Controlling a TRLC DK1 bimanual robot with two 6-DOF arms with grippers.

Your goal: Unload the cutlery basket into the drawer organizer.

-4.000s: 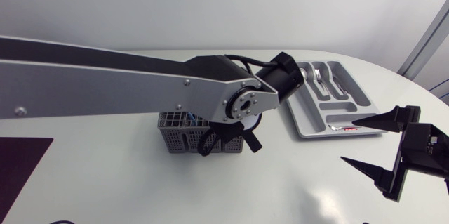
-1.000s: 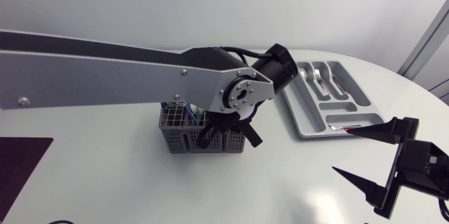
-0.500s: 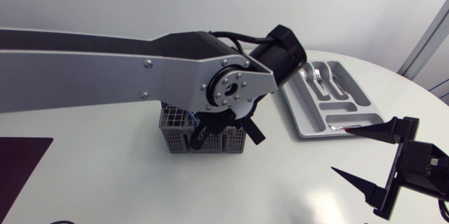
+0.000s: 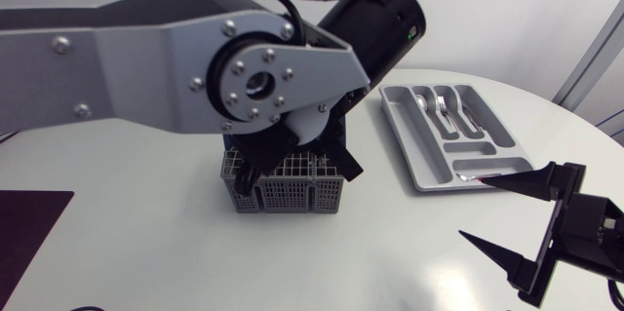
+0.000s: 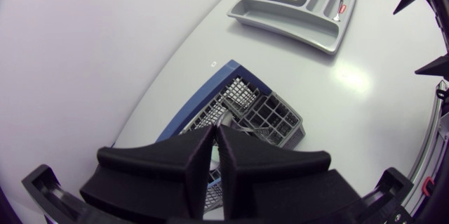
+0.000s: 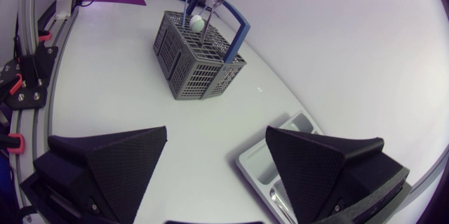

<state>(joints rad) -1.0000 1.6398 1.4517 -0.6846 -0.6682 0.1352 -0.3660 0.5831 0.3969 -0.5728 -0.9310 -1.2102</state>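
Grey grid basket [image 6: 200, 73], blue handle [image 6: 240, 29]

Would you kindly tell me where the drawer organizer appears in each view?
Head view: drawer organizer right of the cutlery basket.
Left wrist view: drawer organizer beyond the cutlery basket, ahead of the left gripper.
Right wrist view: drawer organizer just ahead of the right gripper.
Shared landmark: the blue-handled cutlery basket.

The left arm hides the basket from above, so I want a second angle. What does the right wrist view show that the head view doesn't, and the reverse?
Only the right wrist view: the open top of the cutlery basket, its blue handle arching over, and a cutlery piece with a pale rounded end standing up out of it. Only the head view: the left arm in full and the whole drawer organizer. Both: the basket, part of the organizer, the open right gripper.
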